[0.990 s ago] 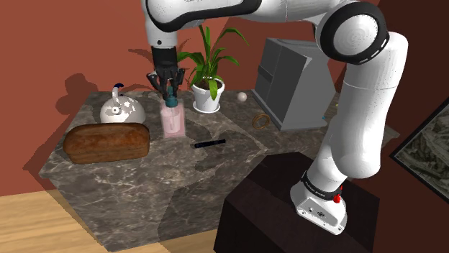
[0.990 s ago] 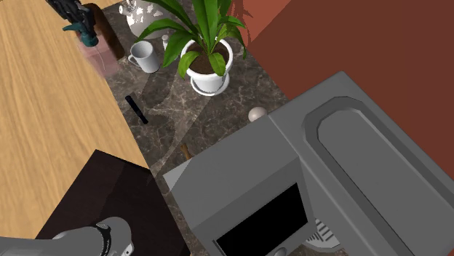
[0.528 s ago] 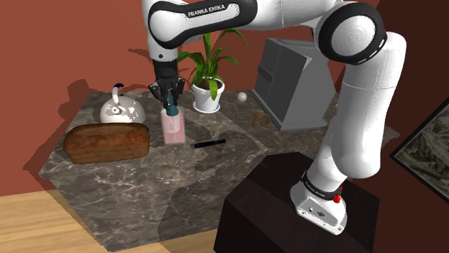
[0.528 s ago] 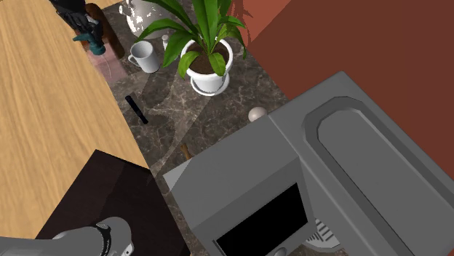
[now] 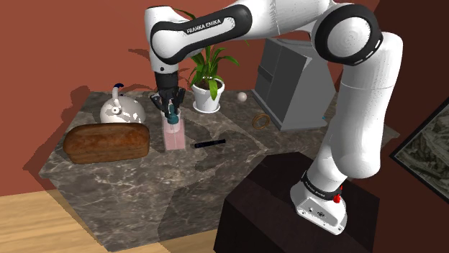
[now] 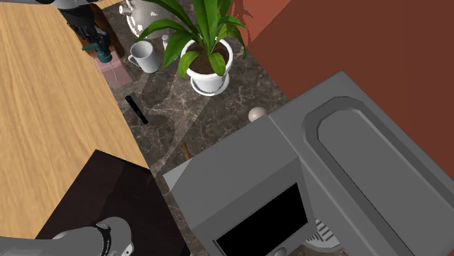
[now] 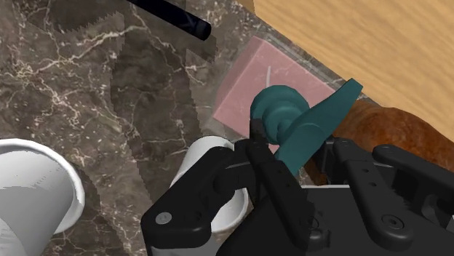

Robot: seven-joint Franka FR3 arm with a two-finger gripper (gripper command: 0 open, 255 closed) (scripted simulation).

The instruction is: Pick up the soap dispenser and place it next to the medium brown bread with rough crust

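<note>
The soap dispenser (image 5: 173, 134), a pale pink, square-sided bottle with a teal pump, is at the front edge of the table (image 5: 144, 194), left of the middle, just beside the end of the brown loaf (image 5: 106, 142). In the wrist view the hand (image 7: 298, 142) pinches the pump between nearly closed fingers, which hide most of the loaf. From above, the second exterior view shows a white mug (image 6: 143, 56) near the bottle, and the frame's edge cuts off the hand. The shoulder view shows the loaf's whole rough crust.
</note>
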